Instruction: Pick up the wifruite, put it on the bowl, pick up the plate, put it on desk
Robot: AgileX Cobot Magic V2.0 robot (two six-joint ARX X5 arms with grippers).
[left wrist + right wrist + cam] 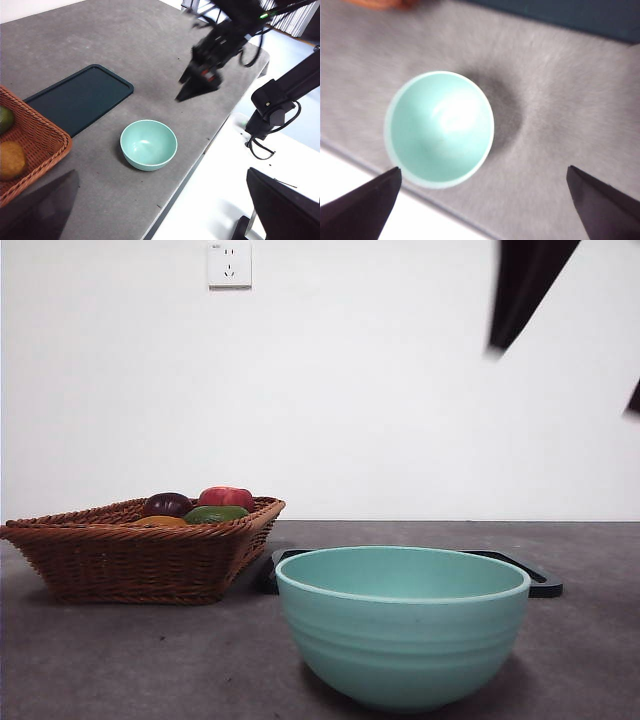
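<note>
The wifruite (11, 160), a dull orange-brown round fruit, lies in the brown wicker basket (42, 142). The pale teal ceramic bowl (402, 625) stands empty near the dark grey desk's (115, 45) edge, beside a black tray (80, 97). Right gripper (482, 202) hovers above the bowl, jaws apart, empty. Left gripper (165, 210) likewise spread, empty.

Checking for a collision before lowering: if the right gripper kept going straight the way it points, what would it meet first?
Probably the bowl, which is empty, or the desk just beside it; the right gripper hangs open above the bowl's edge.
</note>
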